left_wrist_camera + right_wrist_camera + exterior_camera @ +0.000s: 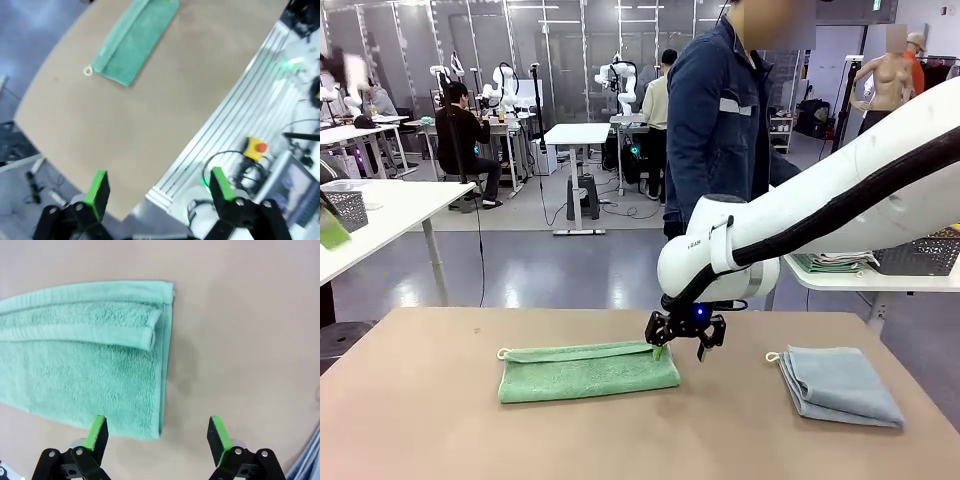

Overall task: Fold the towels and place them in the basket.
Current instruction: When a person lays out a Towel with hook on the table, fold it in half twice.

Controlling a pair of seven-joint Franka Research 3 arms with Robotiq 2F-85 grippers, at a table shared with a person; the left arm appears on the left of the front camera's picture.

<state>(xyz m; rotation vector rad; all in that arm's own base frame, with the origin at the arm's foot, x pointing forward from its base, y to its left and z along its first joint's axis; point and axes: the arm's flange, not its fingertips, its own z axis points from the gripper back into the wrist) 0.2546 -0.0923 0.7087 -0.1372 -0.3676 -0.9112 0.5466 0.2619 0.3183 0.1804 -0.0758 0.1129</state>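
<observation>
Right fingers (pixel 98 434) hang wide open and empty over the green towel (pixel 588 370), at its right end; left fingers (pixel 98 189) gape empty, high off the bench (pixel 420 430). The green towel is folded lengthwise and probably needs another fold, while the blue-grey towel (pixel 840 385) lies folded at the right, neither packed away.

The green towel (pixel 85 360) just ahead of the right jaws is soft, looped terry cloth, matt, with a flatter woven band along its folded edge. The desk (pixel 240 315) beneath those jaws is a smooth, matt tan board. The blue-grey towel (pixel 840 385), well off to their side, is the same nubby cloth. The pads (pixel 97 432) look bright green on matt black plastic.
</observation>
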